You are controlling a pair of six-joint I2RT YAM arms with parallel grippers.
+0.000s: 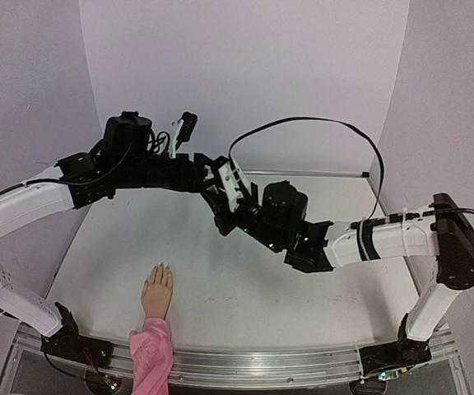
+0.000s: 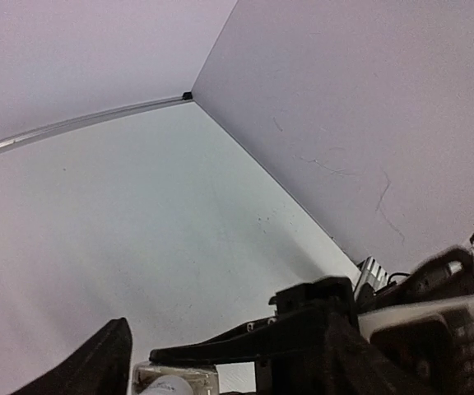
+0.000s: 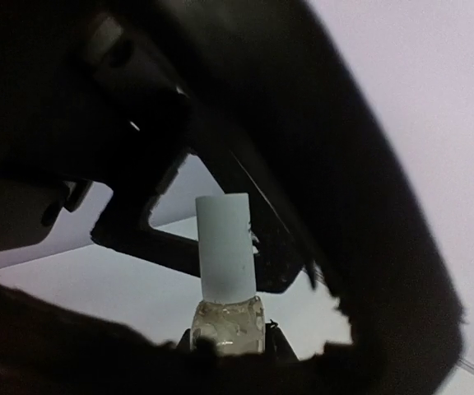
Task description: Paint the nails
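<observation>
Nails [image 1: 162, 268] on one mannequin hand [image 1: 157, 295]; one bottle [image 3: 225, 276]; two end effectors [image 1: 217, 188] [image 1: 227, 216].

Arms [image 1: 163, 173] crowd table [image 1: 303, 300] centre, free room around mannequin hand [image 1: 157, 293]

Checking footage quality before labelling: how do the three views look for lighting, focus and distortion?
Top external: evenly lit, sharp, mild wide-angle bowing. Left wrist: bright, washed-out, near foreground blurred. Right wrist: mostly black, unfocused silhouettes framing the white-capped bottle.
</observation>
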